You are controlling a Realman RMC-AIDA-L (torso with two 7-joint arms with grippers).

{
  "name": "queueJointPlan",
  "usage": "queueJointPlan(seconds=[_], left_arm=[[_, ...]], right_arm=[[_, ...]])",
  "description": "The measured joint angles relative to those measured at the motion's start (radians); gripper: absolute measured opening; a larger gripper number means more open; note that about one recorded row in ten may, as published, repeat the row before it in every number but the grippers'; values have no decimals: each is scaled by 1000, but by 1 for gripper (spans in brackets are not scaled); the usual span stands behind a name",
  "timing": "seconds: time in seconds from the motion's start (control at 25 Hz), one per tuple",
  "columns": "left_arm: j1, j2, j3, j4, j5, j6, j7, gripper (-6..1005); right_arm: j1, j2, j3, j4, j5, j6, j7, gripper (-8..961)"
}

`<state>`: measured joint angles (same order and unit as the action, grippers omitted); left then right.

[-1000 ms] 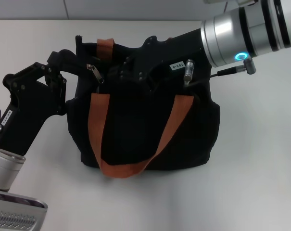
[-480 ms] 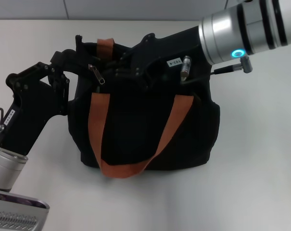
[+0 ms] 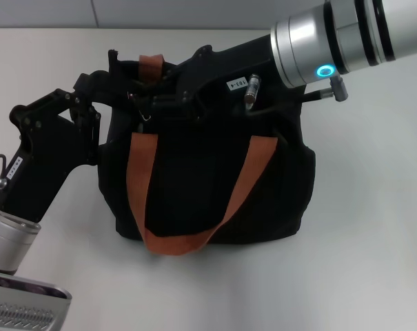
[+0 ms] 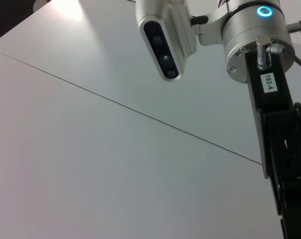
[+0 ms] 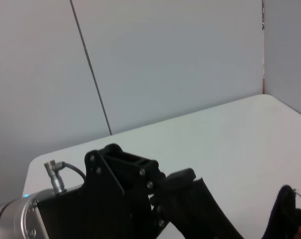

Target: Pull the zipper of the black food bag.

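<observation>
Right gripper point(image 3: 147, 109): black, reached in from the right across the bag top; fingertips right at the small silver metal zipper pull point(image 3: 145, 112). Black on black, so cannot tell if pinched on the pull or merely beside it.
Left gripper point(image 3: 120, 77): black, at the bag's top left corner; fingers narrow and pressed onto the fabric rim, apparently clamped on it. Likely an anchor so the bag would not slide under the pull.
Zipper: near the left end of the top opening, just beside the left orange-brown strap point(image 3: 139, 158).
Black food bag point(image 3: 208, 179): boxy soft fabric tote, upright on the white table point(image 3: 373, 227), two orange-brown straps draped down the front face.
Wrist views: wall, table, the opposite arm and part of the bag only; no zipper visible.
Stage (judged): grasp on the pull being set, pull along the track not yet evident.
Risk: pull tab tiny, could slip out.
</observation>
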<state>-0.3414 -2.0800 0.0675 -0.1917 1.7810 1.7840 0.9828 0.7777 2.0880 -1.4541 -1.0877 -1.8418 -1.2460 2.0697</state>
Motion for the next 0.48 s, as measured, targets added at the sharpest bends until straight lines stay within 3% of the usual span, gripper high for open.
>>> queueJointPlan(seconds=[0.36,0.48], left_arm=[[0,0,0,0,0,0,0,18],[1,0,0,0,0,0,0,18]], right_arm=[[32,0,0,50,1,25,-7,211],[39,0,-6,56,1,25,-9,125]])
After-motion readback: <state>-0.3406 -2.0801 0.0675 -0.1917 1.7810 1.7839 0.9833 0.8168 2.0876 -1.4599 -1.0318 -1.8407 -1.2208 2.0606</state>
